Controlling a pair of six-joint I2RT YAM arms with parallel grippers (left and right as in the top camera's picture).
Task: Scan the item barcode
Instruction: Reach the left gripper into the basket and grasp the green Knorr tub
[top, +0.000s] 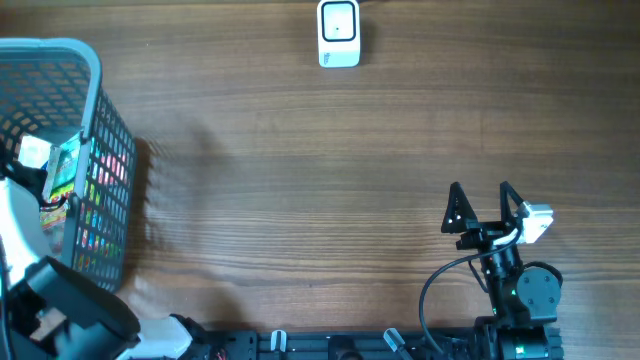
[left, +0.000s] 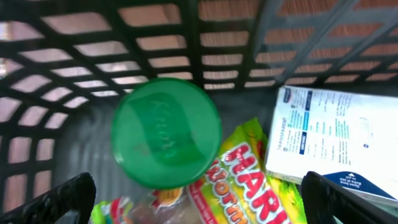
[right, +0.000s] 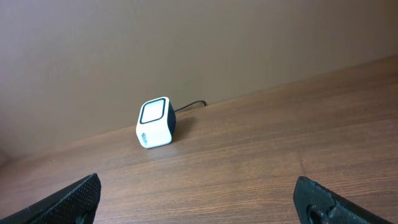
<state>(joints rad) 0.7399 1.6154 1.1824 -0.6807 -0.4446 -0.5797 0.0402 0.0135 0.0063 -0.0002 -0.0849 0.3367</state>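
Wooden tabletop (top: 300, 180): my right end effector (top: 482, 205), released, faces the barcode scanner (top: 339, 33); my left end effector (left: 199, 205), also released, hangs in the basket (top: 110, 170) over a green, possibly Knorr, lid (left: 166, 132).

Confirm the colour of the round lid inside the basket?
The lid is solid green with faint embossed lettering. It shows best in the left wrist view.
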